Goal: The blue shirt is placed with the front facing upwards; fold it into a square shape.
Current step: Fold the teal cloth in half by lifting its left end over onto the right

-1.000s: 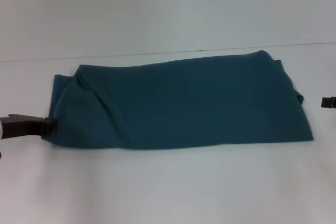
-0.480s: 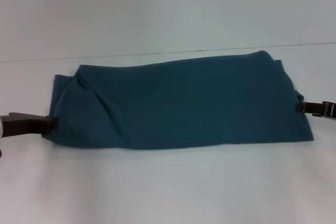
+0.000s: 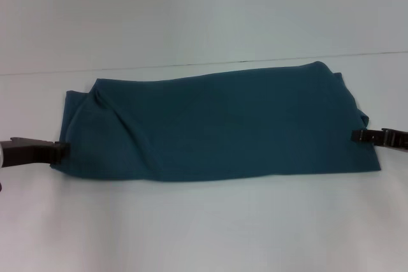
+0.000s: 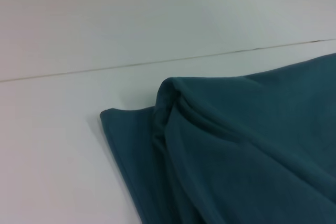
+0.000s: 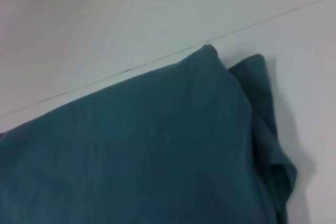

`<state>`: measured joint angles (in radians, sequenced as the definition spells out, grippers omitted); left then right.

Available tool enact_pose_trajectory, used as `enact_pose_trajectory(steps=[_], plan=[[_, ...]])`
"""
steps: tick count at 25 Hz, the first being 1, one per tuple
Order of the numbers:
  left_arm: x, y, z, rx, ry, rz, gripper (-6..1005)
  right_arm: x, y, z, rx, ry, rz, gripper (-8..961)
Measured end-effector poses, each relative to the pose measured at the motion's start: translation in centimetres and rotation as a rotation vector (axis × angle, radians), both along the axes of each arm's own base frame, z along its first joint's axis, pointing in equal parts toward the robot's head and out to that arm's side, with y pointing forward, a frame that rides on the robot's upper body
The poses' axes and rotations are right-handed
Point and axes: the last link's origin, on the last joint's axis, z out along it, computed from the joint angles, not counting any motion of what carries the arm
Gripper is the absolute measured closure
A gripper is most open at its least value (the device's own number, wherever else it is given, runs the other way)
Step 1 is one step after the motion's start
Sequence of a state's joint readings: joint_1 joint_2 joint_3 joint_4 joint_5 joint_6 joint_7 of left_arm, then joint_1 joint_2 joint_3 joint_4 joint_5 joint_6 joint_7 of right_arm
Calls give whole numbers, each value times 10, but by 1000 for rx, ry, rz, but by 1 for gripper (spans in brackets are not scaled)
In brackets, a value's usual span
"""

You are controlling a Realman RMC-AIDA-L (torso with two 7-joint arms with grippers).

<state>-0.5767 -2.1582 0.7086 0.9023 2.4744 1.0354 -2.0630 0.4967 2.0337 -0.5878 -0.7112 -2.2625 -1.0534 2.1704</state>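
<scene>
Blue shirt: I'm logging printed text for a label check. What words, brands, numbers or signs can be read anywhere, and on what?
None can be read. The blue shirt lies folded into a long band showing plain teal cloth in all three views. The white table, left gripper and right gripper carry no legible markings.

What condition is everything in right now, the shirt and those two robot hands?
blue shirt: folded into a long band, lying flat on the white table, lettering hidden, a crease near its left end.
left hand: at the shirt's left edge, touching the cloth.
right hand: at the shirt's right edge, over the cloth.
</scene>
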Motion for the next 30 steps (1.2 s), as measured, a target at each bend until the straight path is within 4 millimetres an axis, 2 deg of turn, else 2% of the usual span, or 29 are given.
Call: enact_pose_trajectory(steps=[5,12,20,29,30], plan=[[0,0,0,0,1,0,992,0,3,-6,-2,-7,-5,289],[-1,0,1,3,3,1,991,-3,4,-4,0,1,7,292],[1,1,0,1,1,-1,990,-2,2,-3,-6,-1,11,594],[-1,-2,0,-6,-3,4,989,9,-6,9,21,8,-16,938],[-2,-2,0,-8,-5,5,989,9,-6,10,24,8,-15,941]])
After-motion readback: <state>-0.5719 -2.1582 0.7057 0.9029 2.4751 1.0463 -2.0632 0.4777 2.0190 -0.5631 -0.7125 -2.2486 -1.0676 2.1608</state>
